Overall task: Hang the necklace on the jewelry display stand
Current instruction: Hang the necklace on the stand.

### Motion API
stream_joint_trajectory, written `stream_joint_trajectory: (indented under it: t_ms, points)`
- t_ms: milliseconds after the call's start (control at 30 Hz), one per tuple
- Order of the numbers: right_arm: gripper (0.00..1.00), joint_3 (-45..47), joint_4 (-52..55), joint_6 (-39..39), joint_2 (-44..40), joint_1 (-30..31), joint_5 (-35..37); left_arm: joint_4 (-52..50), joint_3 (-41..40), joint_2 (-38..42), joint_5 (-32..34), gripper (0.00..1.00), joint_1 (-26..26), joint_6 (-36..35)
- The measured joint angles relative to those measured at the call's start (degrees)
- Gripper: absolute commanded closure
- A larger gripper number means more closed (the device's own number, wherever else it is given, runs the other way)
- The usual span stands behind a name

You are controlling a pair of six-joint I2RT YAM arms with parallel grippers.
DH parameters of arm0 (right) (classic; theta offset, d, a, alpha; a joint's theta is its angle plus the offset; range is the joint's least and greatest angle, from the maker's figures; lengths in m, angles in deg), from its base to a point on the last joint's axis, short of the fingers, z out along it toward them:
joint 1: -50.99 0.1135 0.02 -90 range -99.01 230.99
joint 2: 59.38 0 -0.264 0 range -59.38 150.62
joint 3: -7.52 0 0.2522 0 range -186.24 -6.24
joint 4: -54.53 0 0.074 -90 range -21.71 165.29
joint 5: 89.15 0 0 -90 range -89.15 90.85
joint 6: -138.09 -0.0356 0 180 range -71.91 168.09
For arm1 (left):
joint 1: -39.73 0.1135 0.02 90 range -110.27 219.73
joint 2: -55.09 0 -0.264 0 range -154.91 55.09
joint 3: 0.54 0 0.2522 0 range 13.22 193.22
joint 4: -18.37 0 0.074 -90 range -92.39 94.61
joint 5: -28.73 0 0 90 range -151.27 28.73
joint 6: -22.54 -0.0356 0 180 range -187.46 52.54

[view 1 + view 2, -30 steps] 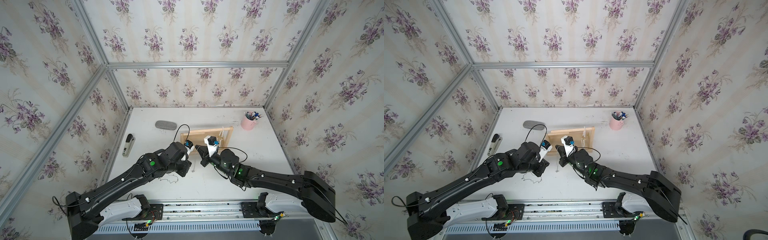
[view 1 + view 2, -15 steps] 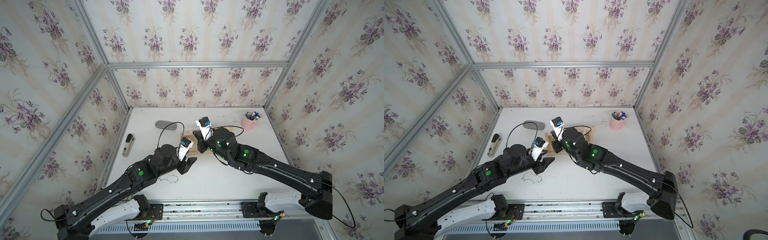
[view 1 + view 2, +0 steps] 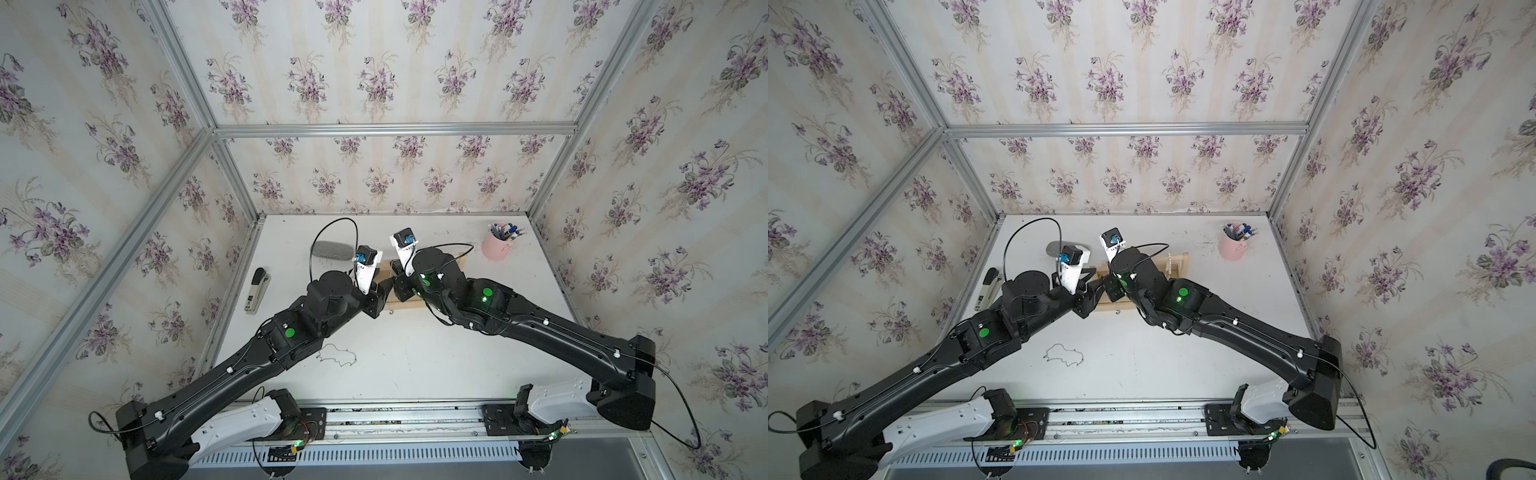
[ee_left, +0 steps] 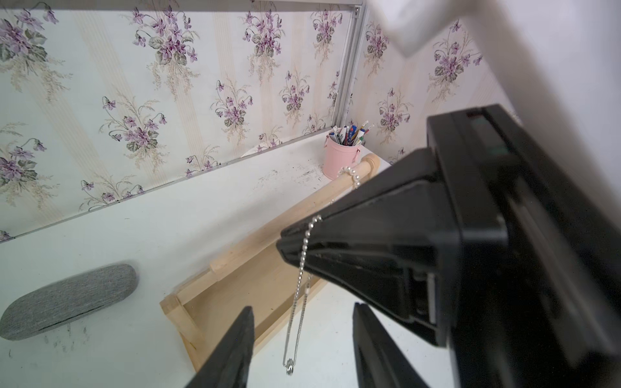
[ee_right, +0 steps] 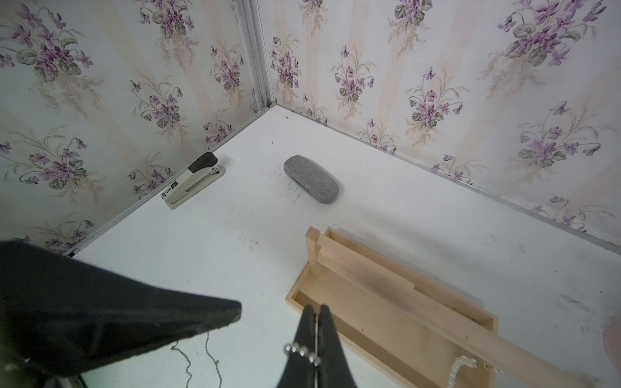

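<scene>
The right pincer [image 5: 316,309] is closed tight on the necklace [image 4: 304,248], pinching the beaded part of the silver chain between its fingertips. From that grip the chain drops in two fine strands to a small pendant, which hangs in the air, well clear of the worktop [image 3: 436,361].

The left pincer [image 4: 302,305] has its jaws apart and grips nothing. In its wrist view the hanging strands show between its two fingers [image 4: 235,346].

In both top views the two pincers meet tip to tip over the end of the jewelry display stand [image 3: 1177,262] nearer the grey case [image 3: 331,251], and the arms cover most of the stand.

The stand sits toward the back of the worktop, base tray flat and top rail level. A string of pearls [image 4: 351,173] is looped over the rail near its far end, close to the pink cup of pens [image 3: 496,249].

A second thin chain [image 3: 336,355] lies loose on the worktop, well apart from the stand, beside the left arm. A stapler [image 3: 257,289] lies by the left wall.
</scene>
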State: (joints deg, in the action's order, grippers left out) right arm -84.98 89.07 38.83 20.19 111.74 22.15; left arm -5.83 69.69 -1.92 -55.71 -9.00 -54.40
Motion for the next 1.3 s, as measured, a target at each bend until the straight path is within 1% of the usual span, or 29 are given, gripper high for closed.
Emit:
stream_joint_trajectory:
  t_ms: [100, 233, 467, 667, 733, 833, 900, 1000, 1167, 1233, 1300]
  points:
    - [1.0, -0.44, 0.2, -0.48, 0.0, 0.02, -0.44, 1.31, 0.22, -1.84, -1.29, 0.61, 1.95, 0.9]
    - [1.0, -0.96, 0.48, -1.31, -0.07, -0.07, -0.72, 2.1, 0.52, -4.09, -2.8, 0.68, 3.02, 1.57]
    - [1.0, -1.22, 0.46, -1.57, -0.98, -0.02, -1.49, 4.68, 0.52, -6.19, -5.79, 0.69, 4.48, 2.43]
    - [1.0, -1.31, 0.48, -2.27, -2.38, -0.02, -2.36, 5.42, 2.29, -8.48, -7.02, 0.76, 5.01, 2.4]
    - [1.0, -1.4, 0.46, -2.34, -2.95, 0.0, -2.56, 5.49, 3.17, -9.42, -7.08, 0.82, 5.42, 2.4]
    - [1.0, -1.53, 0.61, -2.34, -3.34, 0.02, -2.38, 6.25, 3.52, -9.75, -7.8, 0.88, 5.75, 2.38]
    - [1.0, -1.46, 0.92, -2.34, -3.76, 0.04, -2.32, 6.75, 3.5, -9.57, -8.41, 0.99, 5.75, 2.36]
    - [1.0, -2.14, 1.44, -2.29, -4.28, 0.02, -2.54, 6.19, 4.24, -8.79, -9.25, 1.0, 6.01, 1.97]
    - [1.0, -5.86, 1.57, -0.63, -4.13, -0.02, -2.03, 2.01, 10.64, -7.5, -10.86, 1.0, 6.32, -0.07]
    - [1.0, -5.6, 1.38, 0.26, -4.13, -0.02, -1.36, 0.5, 11.1, -6.05, -10.67, 1.0, 6.32, -1.03]
    - [1.0, -5.16, 1.73, 0.52, -3.96, -0.02, -1.18, -1.79, 10.71, -4.7, -9.05, 1.0, 6.29, -1.92]
